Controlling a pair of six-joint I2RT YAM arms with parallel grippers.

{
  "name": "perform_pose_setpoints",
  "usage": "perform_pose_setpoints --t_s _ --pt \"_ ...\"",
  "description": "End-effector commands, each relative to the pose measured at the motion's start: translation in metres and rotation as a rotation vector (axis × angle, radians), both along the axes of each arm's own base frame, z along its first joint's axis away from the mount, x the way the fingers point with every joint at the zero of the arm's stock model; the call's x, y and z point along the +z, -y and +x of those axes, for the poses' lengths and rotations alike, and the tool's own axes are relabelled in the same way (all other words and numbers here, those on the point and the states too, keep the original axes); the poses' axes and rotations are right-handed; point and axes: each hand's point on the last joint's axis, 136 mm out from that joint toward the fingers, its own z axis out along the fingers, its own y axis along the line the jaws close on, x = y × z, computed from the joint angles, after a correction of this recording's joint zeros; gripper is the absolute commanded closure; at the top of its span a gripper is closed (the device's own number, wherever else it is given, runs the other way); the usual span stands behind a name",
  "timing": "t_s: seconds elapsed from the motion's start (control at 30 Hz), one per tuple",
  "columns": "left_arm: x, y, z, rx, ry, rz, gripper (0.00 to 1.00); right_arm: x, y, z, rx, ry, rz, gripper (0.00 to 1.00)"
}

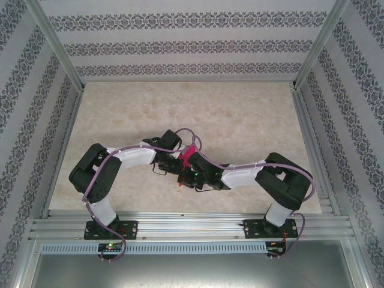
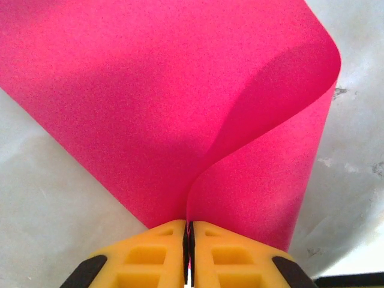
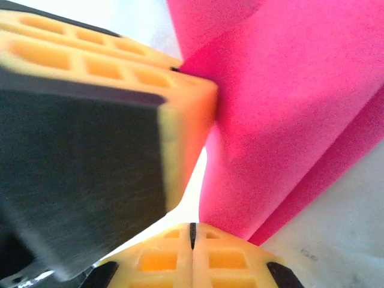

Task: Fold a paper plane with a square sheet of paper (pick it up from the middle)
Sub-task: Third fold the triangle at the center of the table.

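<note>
- Beige marbled tabletop [image 1: 240,114] inside a booth with grey patterned wallpaper walls [image 1: 180,24], just for context.
- Magenta-pink square sheet of thin paper [image 2: 150,108] is up off the tabletop, between the two wrists near the front middle. One side curls over in a soft loop, with no sharp crease that I can see.
- Left tool [image 2: 188,231]: yellow fingers pressed together with the sheet's edge pinched between them.
- Right tool [image 3: 192,231]: fingers together too. The sheet sits right beside its tips, and I can't tell if any of it is caught.
- My guess on handling: super light and floppy, and it dents or tears easily. So pinch gently near an edge or the intended fold line and let the tabletop carry the rest.
- Aluminium frame rails [image 1: 192,225] run along the near edge, with the arm bases bolted there.
</note>
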Motion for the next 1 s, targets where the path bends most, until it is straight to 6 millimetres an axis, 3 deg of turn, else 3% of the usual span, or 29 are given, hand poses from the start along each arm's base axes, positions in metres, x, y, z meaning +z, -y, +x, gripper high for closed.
perform_pose_setpoints --t_s 0.0,0.13,0.4,0.53,0.77,0.97 --pt "-0.015 -0.005 -0.013 -0.02 -0.066 0.025 0.87 -0.013 0.001 -0.003 0.016 -0.007 -0.037 1.0" --pt "-0.016 -0.007 -0.013 -0.02 -0.066 0.035 0.87 -0.013 0.0 -0.002 0.016 -0.007 -0.033 1.0" --pt "-0.017 -0.007 -0.012 -0.019 -0.066 0.039 0.87 0.01 -0.003 -0.001 0.028 0.041 0.015 1.0" --pt "-0.017 -0.007 -0.012 -0.017 -0.065 0.038 0.87 0.01 -0.006 -0.006 0.045 0.034 0.041 1.0" --pt "-0.016 -0.006 -0.011 -0.02 -0.066 0.038 0.87 -0.009 -0.003 -0.009 0.019 0.005 0.027 1.0" --pt "-0.017 -0.006 -0.012 -0.025 -0.07 0.037 0.87 -0.035 0.013 -0.016 -0.01 -0.039 -0.062 1.0"
